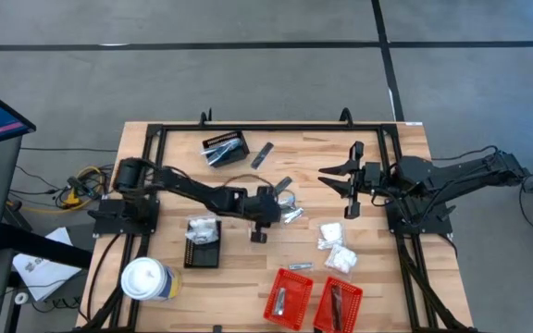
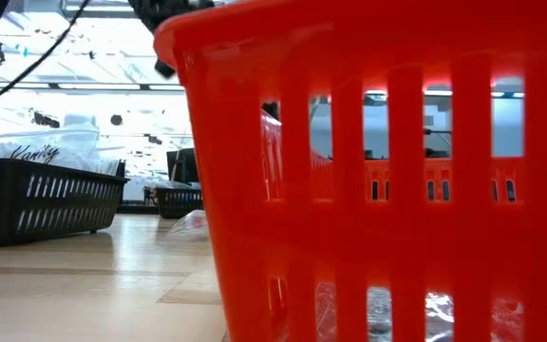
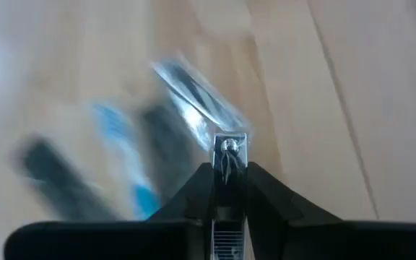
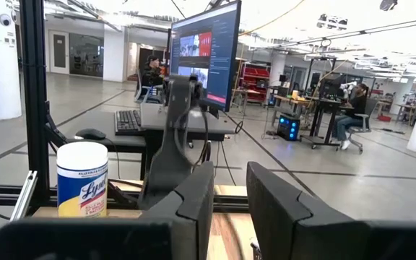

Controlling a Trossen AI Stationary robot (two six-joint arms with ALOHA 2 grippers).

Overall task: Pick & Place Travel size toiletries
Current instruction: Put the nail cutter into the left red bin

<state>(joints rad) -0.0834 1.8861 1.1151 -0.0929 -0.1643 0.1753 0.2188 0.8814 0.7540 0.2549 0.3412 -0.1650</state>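
Left gripper clamped on nail clipper at worktop centre: light, stiff, slippery metal; pinch flat sides. Right gripper idle, fingers apart.

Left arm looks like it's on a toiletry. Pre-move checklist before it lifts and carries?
1. Grip: ok. The left gripper is closed on a small silvery metal item, seen between its fingertips in the left wrist view.
2. Item off the wooden table: cannot tell.
3. Neighbours free of the grip: cannot tell. A silvery sachet lies close behind the held item.
4. Drop spot: ok. The two red slotted plastic baskets stand upright at the table's front edge, tops open.
5. Other arm clear: ok. The right gripper is open and empty, off to the right side.
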